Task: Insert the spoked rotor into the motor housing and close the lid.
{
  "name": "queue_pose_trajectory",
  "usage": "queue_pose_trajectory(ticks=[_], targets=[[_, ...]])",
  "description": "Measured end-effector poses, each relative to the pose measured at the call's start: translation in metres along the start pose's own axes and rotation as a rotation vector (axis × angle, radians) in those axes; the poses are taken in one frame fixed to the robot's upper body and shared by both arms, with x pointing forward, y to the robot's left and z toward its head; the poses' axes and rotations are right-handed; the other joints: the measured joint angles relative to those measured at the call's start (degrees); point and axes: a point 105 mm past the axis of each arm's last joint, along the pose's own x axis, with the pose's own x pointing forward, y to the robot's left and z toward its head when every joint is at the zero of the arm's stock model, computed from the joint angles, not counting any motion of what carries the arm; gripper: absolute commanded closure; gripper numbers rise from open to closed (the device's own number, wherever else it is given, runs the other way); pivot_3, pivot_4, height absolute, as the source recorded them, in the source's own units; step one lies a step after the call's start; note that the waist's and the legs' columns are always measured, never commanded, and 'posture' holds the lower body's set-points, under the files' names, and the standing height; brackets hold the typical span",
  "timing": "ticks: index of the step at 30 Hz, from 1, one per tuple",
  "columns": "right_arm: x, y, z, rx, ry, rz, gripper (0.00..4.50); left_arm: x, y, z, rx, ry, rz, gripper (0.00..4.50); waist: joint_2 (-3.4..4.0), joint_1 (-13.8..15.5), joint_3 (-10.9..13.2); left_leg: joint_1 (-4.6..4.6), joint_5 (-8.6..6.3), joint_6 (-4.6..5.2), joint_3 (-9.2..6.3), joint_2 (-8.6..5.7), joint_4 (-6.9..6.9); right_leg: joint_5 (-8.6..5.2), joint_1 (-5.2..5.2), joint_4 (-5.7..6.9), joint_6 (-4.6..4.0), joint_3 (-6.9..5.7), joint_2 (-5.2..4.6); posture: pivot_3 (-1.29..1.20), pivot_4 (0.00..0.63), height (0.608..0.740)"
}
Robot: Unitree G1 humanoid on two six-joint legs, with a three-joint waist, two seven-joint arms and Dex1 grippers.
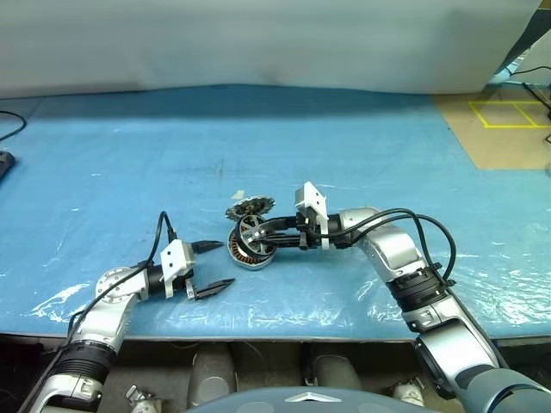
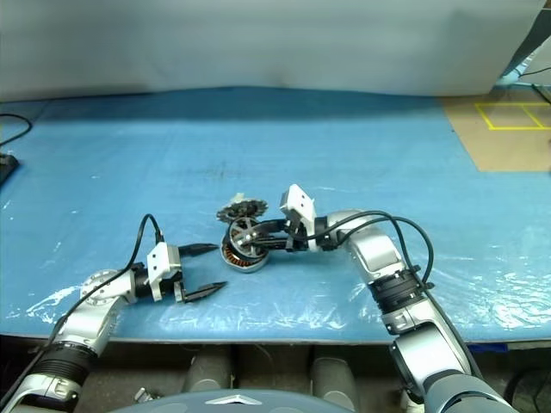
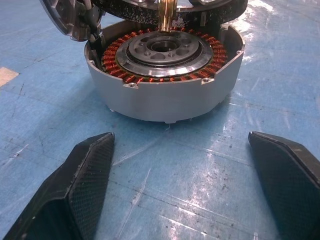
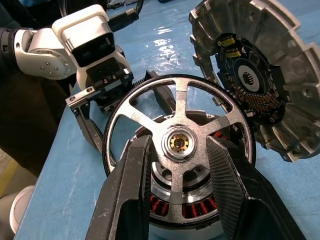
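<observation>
Lab: blue-covered workbench [image 1: 258, 138], taped floor markings [image 1: 510, 114].

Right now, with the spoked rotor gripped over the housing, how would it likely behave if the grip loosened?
The spoked rotor looks like rigid metal, so it should not flex. The right gripper holds it by the hub, tilted over the motor housing, so it may slip or drop askew. Its round, shiny rim suggests it could roll away across the blue table.

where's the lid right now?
The lid lies on the blue table near the middle of the head views, just behind the motor housing, over which the right gripper holds the spoked rotor.
</observation>
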Motion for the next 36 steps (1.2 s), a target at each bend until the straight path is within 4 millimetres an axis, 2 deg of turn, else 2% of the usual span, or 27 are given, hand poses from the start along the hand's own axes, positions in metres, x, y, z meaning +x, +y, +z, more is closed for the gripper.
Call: queue_pose_trajectory(ticks=[2, 5, 13, 16, 24, 32, 36], targets=[[0.000, 0.000, -0.001, 0.001, 0.002, 0.001, 2.19, 0.000, 0.000, 0.000, -0.001, 0.001, 0.000, 0.00, 0.00, 0.00, 0.00, 0.00, 0.00, 0.00, 0.00, 0.00, 0.00, 0.00, 0.00, 0.01, 0.00, 0.00, 0.00, 0.00, 0.150, 0.740], [-0.001, -0.002, -0.004, 0.007, 0.011, -0.006, 1.20, 0.000, 0.000, 0.000, -0.002, 0.001, 0.000, 0.00, 0.00, -0.01, 0.00, 0.00, 0.00, 0.00, 0.00, 0.00, 0.01, 0.00, 0.00, 0.02, 0.00, -0.01, 0.00, 0.00, 0.150, 0.740], [-0.001, -0.002, -0.003, -0.006, 0.010, -0.005, 1.20, 0.000, 0.000, 0.000, -0.005, 0.006, 0.000, 0.00, 0.00, 0.00, 0.00, 0.00, 0.00, 0.00, 0.00, 0.00, 0.02, 0.00, 0.00, 0.04, 0.00, 0.00, 0.00, 0.00, 0.150, 0.740], [-0.001, -0.001, -0.003, 0.007, 0.004, 0.002, 1.79, 0.001, -0.001, 0.001, -0.009, 0.008, -0.004, 0.00, 0.00, -0.01, 0.00, 0.00, 0.00, 0.00, 0.00, 0.01, 0.02, 0.00, 0.00, 0.04, 0.00, 0.00, 0.00, 0.00, 0.150, 0.740], [0.006, -0.003, -0.003, 0.021, -0.007, -0.010, 4.43, 0.000, -0.003, 0.004, -0.041, -0.003, -0.009, 0.00, 0.00, -0.06, 0.00, 0.00, 0.00, 0.00, 0.00, 0.02, 0.03, 0.00, -0.01, 0.06, -0.01, -0.01, 0.01, 0.00, 0.150, 0.740], [0.012, -0.012, -0.004, 0.012, 0.005, -0.035, 4.43, -0.005, 0.000, 0.004, -0.037, -0.006, 0.011, 0.00, 0.00, -0.07, 0.00, 0.00, 0.00, 0.00, 0.00, 0.02, 0.02, -0.01, -0.01, 0.06, -0.01, -0.02, 0.01, 0.00, 0.150, 0.740], [0.016, -0.016, -0.016, 0.025, 0.048, -0.053, 4.43, -0.008, -0.001, 0.000, -0.037, -0.004, 0.017, 0.00, -0.01, -0.06, 0.00, -0.01, 0.00, 0.00, 0.00, 0.02, 0.03, 0.00, -0.01, 0.06, -0.01, -0.02, 0.00, 0.00, 0.150, 0.740]])
